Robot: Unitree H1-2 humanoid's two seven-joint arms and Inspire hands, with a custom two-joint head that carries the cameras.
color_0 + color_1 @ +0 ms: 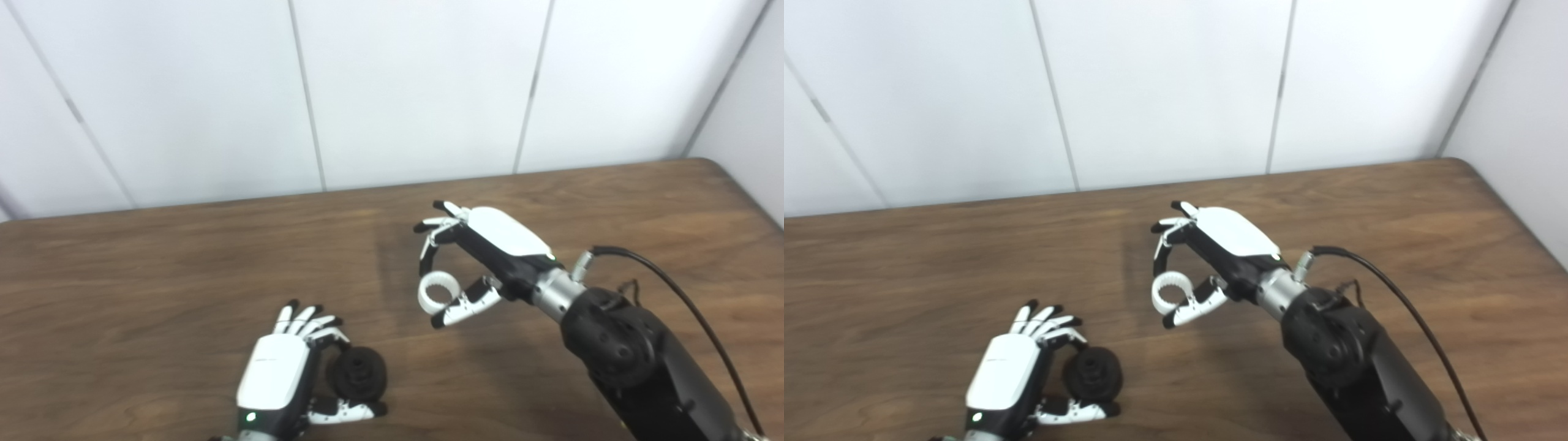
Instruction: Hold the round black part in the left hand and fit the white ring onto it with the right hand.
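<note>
Over the brown table [184,275], your left hand [282,373] is gripping the round black part [360,372] while your right hand [484,257] is pinching the white ring [437,291] well apart, thinly enough that it risks slipping

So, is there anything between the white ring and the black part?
Nothing: only bare table lies between the ring in the right hand and the black part in the left hand; both views show it.
</note>
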